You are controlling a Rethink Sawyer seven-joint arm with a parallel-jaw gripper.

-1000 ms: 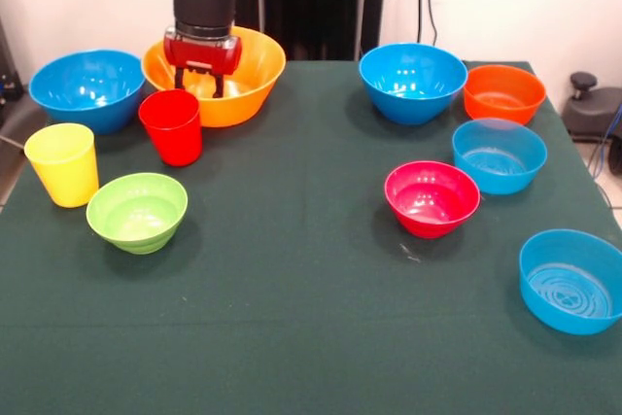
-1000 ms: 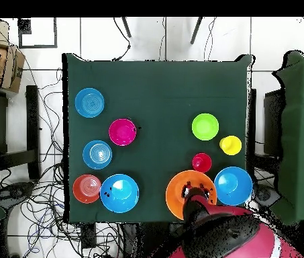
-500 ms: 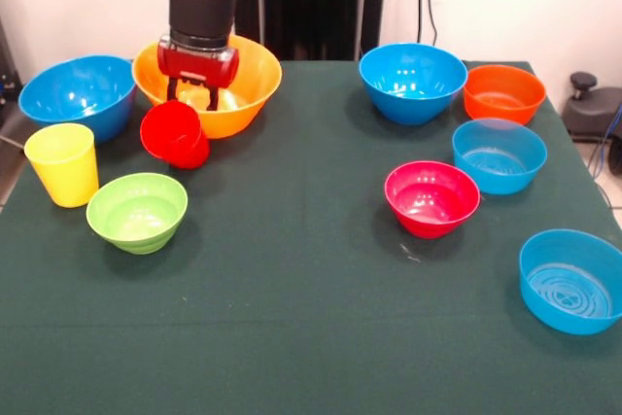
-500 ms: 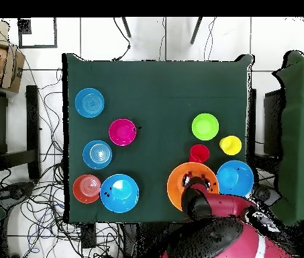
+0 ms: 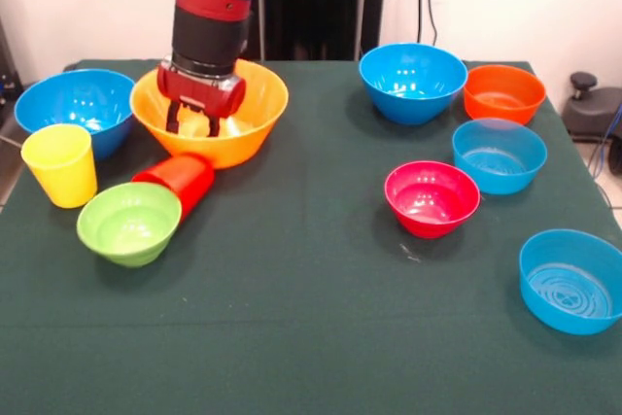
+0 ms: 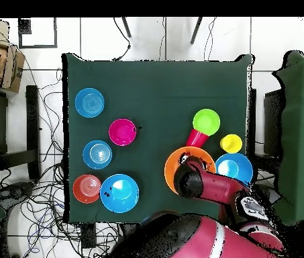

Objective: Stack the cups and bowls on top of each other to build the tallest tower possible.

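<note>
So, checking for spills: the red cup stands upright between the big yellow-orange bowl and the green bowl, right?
Not upright. The front view shows the red cup lying on its side, between the big yellow-orange bowl and the green bowl.

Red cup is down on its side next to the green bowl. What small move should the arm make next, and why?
Probably lift the gripper straight up out of the big yellow-orange bowl. It sits low inside that bowl, whose rim touches the toppled red cup, and the cup's mouth presses against the tilted green bowl. More sideways motion would likely shove them further; rising first clears the rim for a fresh approach.
</note>
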